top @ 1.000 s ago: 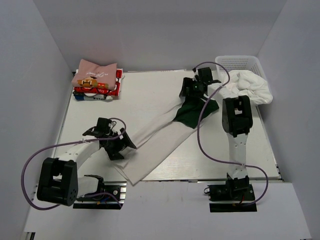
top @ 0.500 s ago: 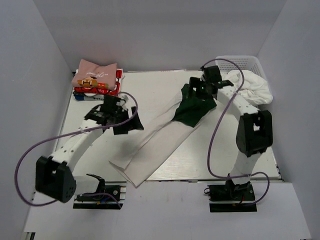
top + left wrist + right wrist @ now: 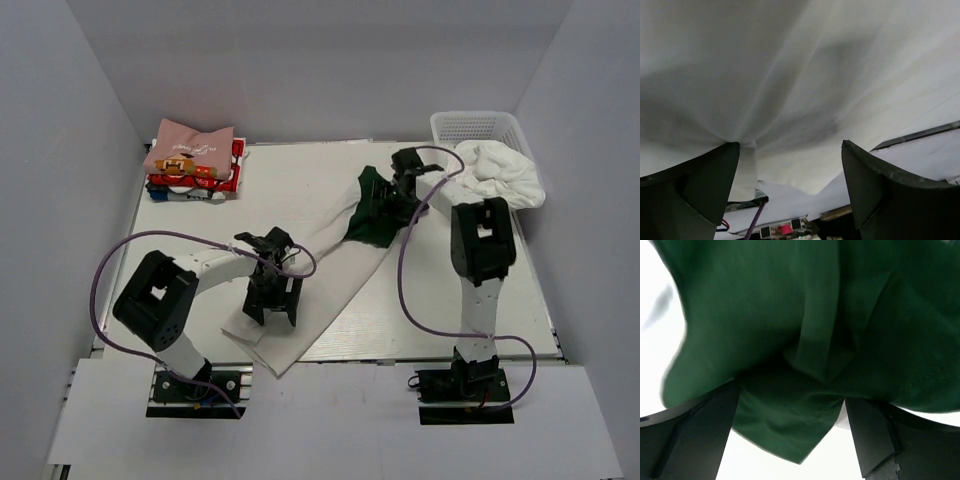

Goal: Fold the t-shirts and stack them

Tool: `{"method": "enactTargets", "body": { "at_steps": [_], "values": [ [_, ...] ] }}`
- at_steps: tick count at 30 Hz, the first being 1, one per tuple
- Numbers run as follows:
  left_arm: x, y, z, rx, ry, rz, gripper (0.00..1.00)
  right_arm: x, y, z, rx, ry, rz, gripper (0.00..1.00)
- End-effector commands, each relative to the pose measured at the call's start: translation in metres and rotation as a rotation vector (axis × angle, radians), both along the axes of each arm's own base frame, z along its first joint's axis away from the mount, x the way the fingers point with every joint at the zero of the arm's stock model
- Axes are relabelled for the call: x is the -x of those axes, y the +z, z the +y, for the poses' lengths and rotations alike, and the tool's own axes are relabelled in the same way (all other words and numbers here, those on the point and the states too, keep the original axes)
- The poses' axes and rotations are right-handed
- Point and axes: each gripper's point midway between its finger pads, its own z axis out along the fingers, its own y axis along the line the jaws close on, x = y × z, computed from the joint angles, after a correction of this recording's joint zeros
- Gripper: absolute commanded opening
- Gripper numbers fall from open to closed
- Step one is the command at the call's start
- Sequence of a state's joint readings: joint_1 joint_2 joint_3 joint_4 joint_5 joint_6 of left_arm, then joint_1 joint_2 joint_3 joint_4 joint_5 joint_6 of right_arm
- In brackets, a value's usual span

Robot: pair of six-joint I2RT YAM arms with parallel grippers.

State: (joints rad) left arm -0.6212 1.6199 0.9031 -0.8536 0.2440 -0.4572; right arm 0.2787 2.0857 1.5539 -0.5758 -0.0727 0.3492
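Shirt (image 3: 335, 268) diagonal (hem at table edge (image 3: 400, 358))

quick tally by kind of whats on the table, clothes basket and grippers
laid-out shirt: 1
folded shirt stack: 1
white cloth heap in basket: 1
basket: 1
grippers: 2, left gripper, right gripper
total: 6

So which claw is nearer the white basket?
Right. The right claw is over the green sleeve, just left of the basket; the left claw is far across, over the off-white body.
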Motion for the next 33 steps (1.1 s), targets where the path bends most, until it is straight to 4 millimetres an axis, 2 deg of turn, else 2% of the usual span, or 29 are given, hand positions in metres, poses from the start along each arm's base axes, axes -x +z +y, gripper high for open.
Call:
{"method": "enactTargets", "body": {
  "at_steps": [1, 2, 3, 5, 6, 7, 8, 9, 10, 11, 12, 13, 14, 16, 17, 18, 20, 21, 22, 23, 24, 26, 27, 28, 29, 30, 31, 32, 33],
  "values": [
    [0.019, -0.018, -0.026, 0.067, -0.050, 0.085, 0.92, -0.039, -0.012, 0.023, -0.045, 0.054, -0.032, 0.90],
    [0.023, -0.024, -0.034, 0.069, -0.077, 0.108, 0.92, -0.034, -0.055, 0.022, -0.016, 0.057, 0.059, 0.90],
    [0.023, -0.023, -0.042, 0.076, -0.074, 0.120, 0.92, -0.076, -0.020, 0.033, -0.044, 0.065, -0.049, 0.90],
    [0.013, -0.019, -0.072, 0.135, -0.090, 0.117, 0.92, -0.086, -0.062, 0.033, -0.023, 0.071, 0.007, 0.90],
    [0.009, -0.017, -0.085, 0.169, -0.096, 0.116, 0.92, -0.123, -0.029, 0.050, -0.079, 0.093, -0.121, 0.90],
    [0.004, -0.012, -0.099, 0.213, -0.086, 0.121, 0.92, -0.133, -0.040, 0.055, -0.103, 0.092, -0.140, 0.90],
    [-0.012, -0.002, -0.121, 0.262, -0.109, 0.067, 0.92, -0.146, -0.040, 0.058, -0.119, 0.086, -0.173, 0.90],
    [-0.014, -0.005, -0.132, 0.263, -0.130, 0.068, 0.92, -0.152, -0.035, 0.061, -0.137, 0.092, -0.199, 0.90],
    [-0.029, 0.004, -0.149, 0.284, -0.143, 0.015, 0.92, -0.171, -0.022, 0.070, -0.179, 0.098, -0.288, 0.90],
    [-0.034, 0.006, -0.155, 0.279, -0.151, -0.007, 0.92, -0.175, -0.007, 0.072, -0.193, 0.105, -0.328, 0.90],
    [-0.039, 0.010, -0.161, 0.274, -0.160, -0.044, 0.92, -0.177, -0.003, 0.075, -0.211, 0.116, -0.351, 0.90],
    [-0.043, 0.010, -0.161, 0.262, -0.157, -0.053, 0.92, -0.188, 0.016, 0.080, -0.226, 0.124, -0.410, 0.90],
    [-0.046, 0.020, -0.166, 0.275, -0.166, -0.087, 0.96, -0.190, 0.043, 0.083, -0.231, 0.152, -0.460, 0.90],
    [-0.050, 0.033, -0.169, 0.284, -0.163, -0.144, 0.99, -0.191, 0.073, 0.080, -0.220, 0.174, -0.508, 0.90],
    [-0.053, 0.051, -0.171, 0.299, -0.168, -0.204, 0.99, -0.185, 0.118, 0.081, -0.215, 0.216, -0.579, 0.90],
    [-0.055, 0.060, -0.168, 0.297, -0.163, -0.231, 0.99, -0.182, 0.141, 0.083, -0.220, 0.225, -0.617, 0.90],
    [-0.047, 0.071, -0.161, 0.288, -0.174, -0.270, 0.99, -0.158, 0.161, 0.077, -0.208, 0.242, -0.609, 0.90],
    [-0.039, 0.083, -0.150, 0.284, -0.177, -0.302, 0.99, -0.140, 0.175, 0.072, -0.202, 0.235, -0.607, 0.90],
    [-0.034, 0.086, -0.142, 0.277, -0.162, -0.305, 0.99, -0.120, 0.173, 0.067, -0.188, 0.225, -0.576, 0.90],
    [-0.030, 0.089, -0.132, 0.260, -0.126, -0.315, 0.99, -0.110, 0.181, 0.061, -0.160, 0.165, -0.577, 0.90],
    [-0.019, 0.095, -0.116, 0.269, -0.105, -0.328, 0.99, -0.078, 0.202, 0.047, -0.153, 0.134, -0.587, 0.90],
    [-0.005, 0.096, -0.097, 0.264, -0.063, -0.328, 0.99, -0.031, 0.136, 0.028, -0.103, 0.072, -0.448, 0.90],
    [0.008, 0.079, -0.079, 0.222, -0.010, -0.290, 0.99, -0.014, 0.131, 0.030, -0.128, 0.036, -0.424, 0.90],
    [0.014, 0.086, -0.070, 0.246, 0.019, -0.316, 0.99, 0.039, 0.118, 0.021, -0.163, 0.017, -0.392, 0.90],
    [0.019, 0.082, -0.064, 0.254, 0.038, -0.315, 0.99, 0.052, 0.119, 0.026, -0.195, 0.015, -0.409, 0.90],
    [0.032, 0.063, -0.053, 0.237, 0.056, -0.276, 0.99, 0.073, 0.136, 0.034, -0.273, 0.011, -0.434, 0.90],
    [0.030, 0.062, -0.054, 0.270, 0.068, -0.287, 0.99, 0.094, 0.145, 0.037, -0.305, 0.030, -0.451, 0.90],
    [0.032, 0.059, -0.054, 0.287, 0.064, -0.286, 0.99, 0.127, 0.114, 0.028, -0.292, 0.032, -0.383, 0.90],
    [0.036, 0.049, -0.050, 0.274, 0.074, -0.272, 0.99, 0.149, 0.098, 0.021, -0.265, 0.031, -0.307, 0.90]
  ]
}}
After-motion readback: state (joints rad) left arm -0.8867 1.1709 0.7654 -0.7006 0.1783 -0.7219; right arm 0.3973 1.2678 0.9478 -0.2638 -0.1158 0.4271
